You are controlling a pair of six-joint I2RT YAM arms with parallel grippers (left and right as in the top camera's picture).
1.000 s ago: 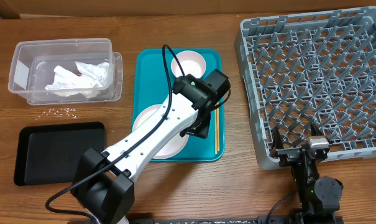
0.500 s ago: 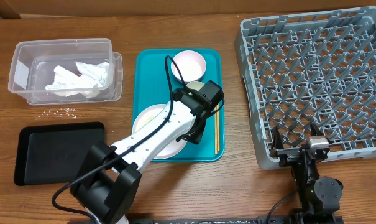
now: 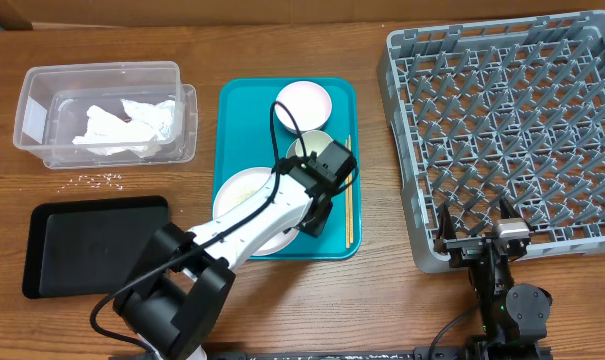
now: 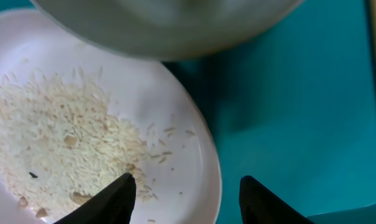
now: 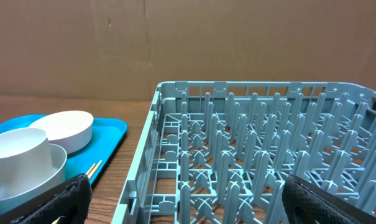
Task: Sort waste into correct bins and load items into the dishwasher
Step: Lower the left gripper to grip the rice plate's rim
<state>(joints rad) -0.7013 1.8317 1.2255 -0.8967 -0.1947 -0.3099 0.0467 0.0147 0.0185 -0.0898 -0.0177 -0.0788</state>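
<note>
On the wooden bench [image 3: 382, 300], the rice-strewn white plate [image 4: 82, 112] lies on the teal tray [image 4: 299, 93]. Your left gripper [image 4: 186, 190] straddles its right rim, jaws apart; likely next, pinch and lift. The right gripper [image 3: 474, 235] idles, jaws wide.

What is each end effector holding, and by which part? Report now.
Nothing is held. The left end effector is open astride the plate rim, not clamped on it; the right end effector is open and empty by the rack.
</note>
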